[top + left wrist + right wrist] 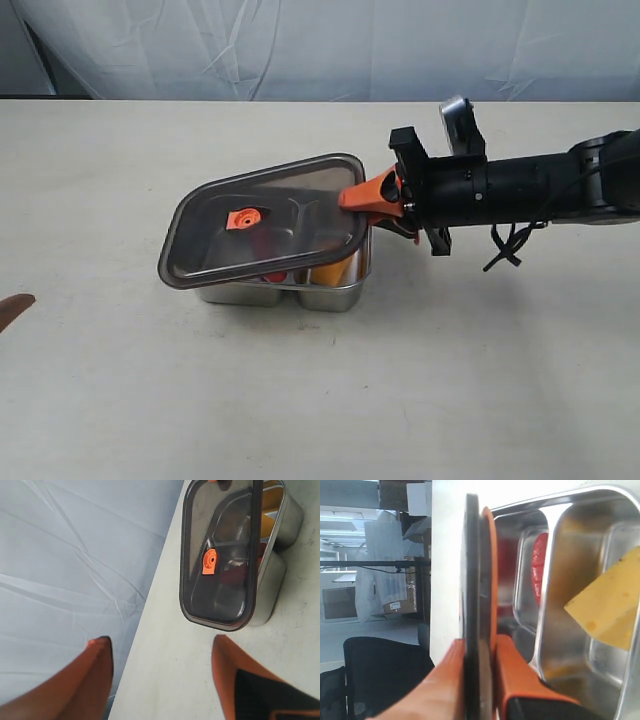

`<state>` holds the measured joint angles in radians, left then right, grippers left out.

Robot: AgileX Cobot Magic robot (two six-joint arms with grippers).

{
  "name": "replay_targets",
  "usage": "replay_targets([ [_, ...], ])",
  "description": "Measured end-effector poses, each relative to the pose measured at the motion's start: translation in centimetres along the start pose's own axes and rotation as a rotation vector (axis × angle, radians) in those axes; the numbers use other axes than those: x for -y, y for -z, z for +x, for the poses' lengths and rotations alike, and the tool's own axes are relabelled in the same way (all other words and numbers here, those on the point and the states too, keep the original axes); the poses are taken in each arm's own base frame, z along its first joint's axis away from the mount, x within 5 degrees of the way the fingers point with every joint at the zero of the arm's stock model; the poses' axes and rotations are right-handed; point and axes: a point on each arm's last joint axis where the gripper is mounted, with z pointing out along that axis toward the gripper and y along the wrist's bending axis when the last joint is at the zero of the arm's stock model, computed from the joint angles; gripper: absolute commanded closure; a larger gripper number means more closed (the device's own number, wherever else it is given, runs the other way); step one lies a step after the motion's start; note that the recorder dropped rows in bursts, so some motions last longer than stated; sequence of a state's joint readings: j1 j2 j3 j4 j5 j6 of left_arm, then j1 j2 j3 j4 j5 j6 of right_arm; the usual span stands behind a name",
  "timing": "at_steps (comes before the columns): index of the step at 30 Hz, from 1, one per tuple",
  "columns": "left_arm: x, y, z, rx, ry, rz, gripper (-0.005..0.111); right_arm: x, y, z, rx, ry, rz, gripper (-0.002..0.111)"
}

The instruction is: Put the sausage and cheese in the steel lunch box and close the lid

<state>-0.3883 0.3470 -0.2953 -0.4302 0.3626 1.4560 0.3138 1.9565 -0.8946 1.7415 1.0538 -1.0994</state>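
The steel lunch box (335,296) stands mid-table. Its two compartments hold the red sausage (538,565) and the yellow cheese (612,605). The dark translucent lid (250,245) with an orange valve tab (243,218) hovers tilted above the box, skewed to it. My right gripper (362,195) is shut on the lid's right edge, which shows edge-on (472,595) between its orange fingers (512,680). My left gripper (160,642) is open and empty at the table's left edge; one fingertip (14,308) shows in the exterior view. The lid (220,555) and box (272,575) lie beyond it.
The pale table (320,400) is backed by a white cloth (300,45). The right arm (520,190) reaches in from the right above the table. Beyond the table, the right wrist view shows a black chair (375,675) and a room.
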Motion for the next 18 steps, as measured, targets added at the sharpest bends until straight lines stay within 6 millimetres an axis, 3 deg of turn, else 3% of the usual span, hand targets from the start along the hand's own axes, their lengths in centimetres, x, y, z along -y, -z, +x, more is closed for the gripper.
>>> replay_targets([
  [18, -0.1, 0.0, 0.0, 0.002, 0.000, -0.014, 0.051, 2.1, 0.2, 0.8, 0.043, -0.048, 0.131, 0.109],
])
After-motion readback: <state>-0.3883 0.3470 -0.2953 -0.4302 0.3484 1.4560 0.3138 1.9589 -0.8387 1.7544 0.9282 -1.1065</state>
